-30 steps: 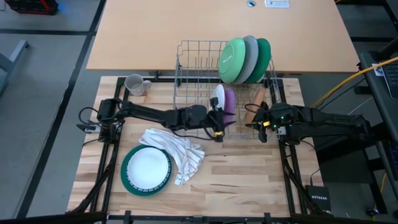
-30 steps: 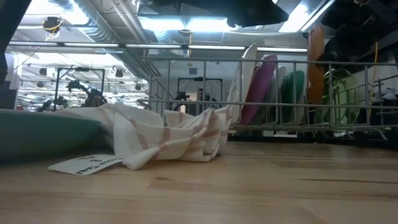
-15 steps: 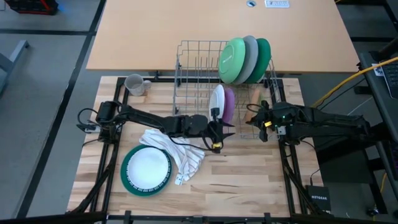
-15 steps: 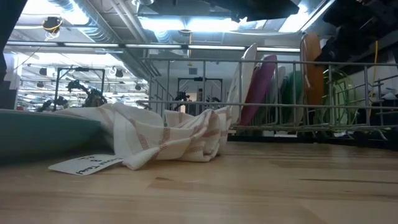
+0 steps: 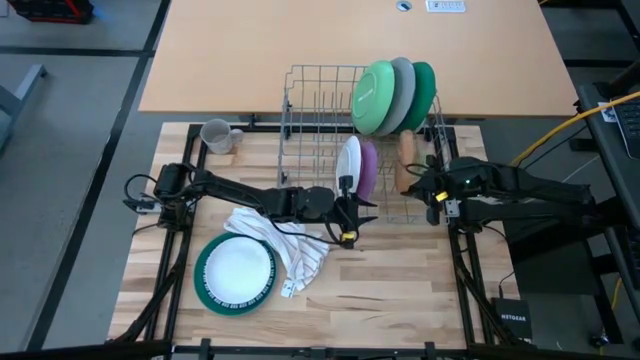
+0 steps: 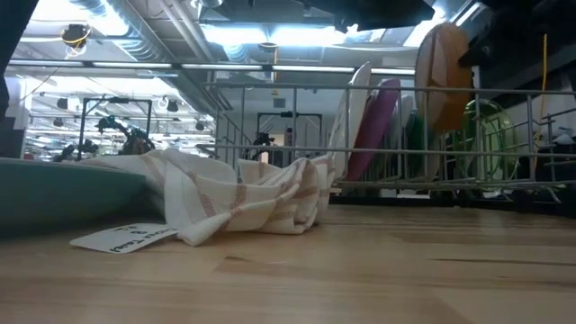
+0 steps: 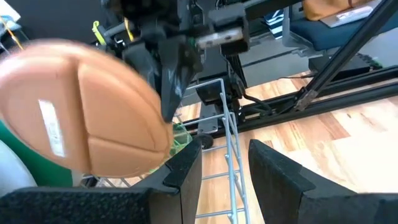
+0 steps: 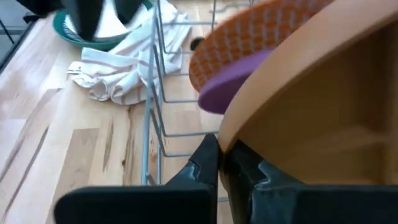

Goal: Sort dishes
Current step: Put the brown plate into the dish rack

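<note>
Right gripper clamped on brown bowl, now lifted above the wire rack rim; a second ago it sat lower among the tines. Left gripper, fingers apart, hovers beside white plate.

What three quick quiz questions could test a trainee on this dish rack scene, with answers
1. True or false: the right gripper is shut on the brown bowl.
2. Which plate sits beside the striped cloth on the table: A purple, B teal-rimmed, C grey?
3. Where is the grey mug?

Key: 1 true. 2 B, the teal-rimmed plate. 3 On the table, outside the wire rack, on the left arm's side.
</note>
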`<state>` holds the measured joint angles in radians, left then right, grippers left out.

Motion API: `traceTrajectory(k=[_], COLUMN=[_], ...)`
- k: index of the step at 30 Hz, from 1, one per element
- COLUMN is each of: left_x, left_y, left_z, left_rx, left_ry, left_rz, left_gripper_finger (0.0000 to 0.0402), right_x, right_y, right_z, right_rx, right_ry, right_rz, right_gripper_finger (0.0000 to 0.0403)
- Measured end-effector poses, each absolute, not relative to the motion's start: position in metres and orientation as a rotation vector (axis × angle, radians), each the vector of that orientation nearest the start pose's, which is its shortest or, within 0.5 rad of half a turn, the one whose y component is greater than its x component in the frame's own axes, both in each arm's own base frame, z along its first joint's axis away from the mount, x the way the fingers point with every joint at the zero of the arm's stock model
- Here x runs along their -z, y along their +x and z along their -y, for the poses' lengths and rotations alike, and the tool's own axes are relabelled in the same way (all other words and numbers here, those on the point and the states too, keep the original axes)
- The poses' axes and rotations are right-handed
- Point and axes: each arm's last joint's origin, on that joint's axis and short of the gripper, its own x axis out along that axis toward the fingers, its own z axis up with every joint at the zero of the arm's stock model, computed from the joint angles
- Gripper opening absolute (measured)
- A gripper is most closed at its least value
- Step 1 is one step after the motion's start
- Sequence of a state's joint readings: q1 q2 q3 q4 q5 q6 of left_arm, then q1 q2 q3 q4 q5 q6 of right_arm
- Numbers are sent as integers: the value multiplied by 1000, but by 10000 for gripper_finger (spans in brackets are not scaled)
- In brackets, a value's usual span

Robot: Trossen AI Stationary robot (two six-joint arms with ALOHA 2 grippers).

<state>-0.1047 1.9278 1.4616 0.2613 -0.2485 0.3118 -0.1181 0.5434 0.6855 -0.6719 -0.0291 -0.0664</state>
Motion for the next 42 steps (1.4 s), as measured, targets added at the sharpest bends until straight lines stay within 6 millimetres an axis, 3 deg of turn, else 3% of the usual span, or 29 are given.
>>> traceTrajectory(k=[6, 18, 42], left_x=[-275, -273, -273], left_y=[450, 450, 450], left_z=[40, 40, 40], left_rx=[-116, -120, -120], left_ry=[300, 243, 243], left_rz=[-223, -235, -234], left_gripper_finger=[123, 123, 123], right_x=[-294, -291, -278], right_y=[109, 106, 95], right_z=[10, 13, 59], right_rx=[-2, -6, -72], right_ry=[-63, -120, 83], right_rz=[-502, -540, -566], right_gripper_finger=[11, 11, 11])
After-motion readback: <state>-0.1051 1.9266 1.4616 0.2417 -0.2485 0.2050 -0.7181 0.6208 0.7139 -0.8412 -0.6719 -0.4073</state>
